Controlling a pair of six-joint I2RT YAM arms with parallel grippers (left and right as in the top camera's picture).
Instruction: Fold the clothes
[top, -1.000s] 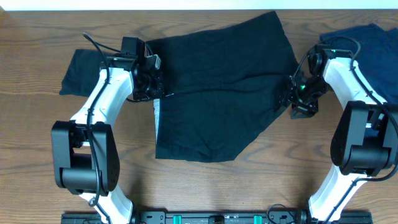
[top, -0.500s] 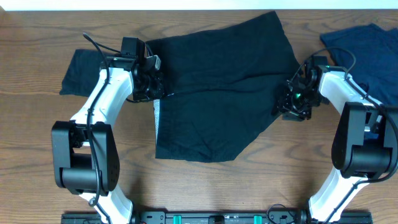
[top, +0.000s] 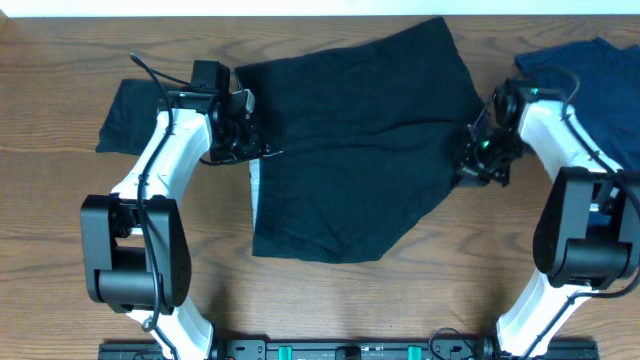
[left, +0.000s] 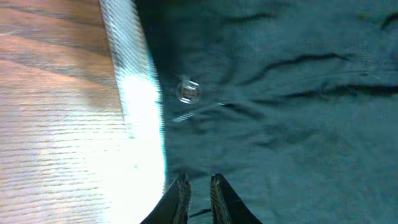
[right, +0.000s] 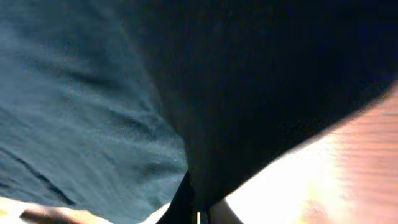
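Black shorts (top: 360, 140) across the middle of the wooden table (top: 330, 300), waistband end to the left, legs fanning out to the right, cloth rumpled rather than smooth. Along the left edge, a pale grey-white inner strip (top: 254, 185) on show. From the left wrist camera: that strip bright beside bare wood, a small round button (left: 188, 91) just inside it on the dark cloth, shallow creases running off to the right.

Left gripper (top: 255, 148) at the upper left edge of the shorts, right by the top end of the strip. Fingers (left: 219, 190) set almost together with only a sliver of gap, hovering over the fabric beside the strip.

Right gripper (top: 468, 170) at the opposite, right-hand edge, near the parting of the two legs. Fingers fully closed, black cloth caught between them and tented up in a fold close over the wrist camera, with blurred wood below the raised hem.

Both arms reaching inward from either side, one gripper at each end of the same garment.

Elsewhere on the table: a navy blue garment (top: 590, 75) at the far right corner, partly behind the right arm and clear of the shorts; a smaller black garment (top: 128, 115) at the far left, beyond the left arm, also apart from the shorts.
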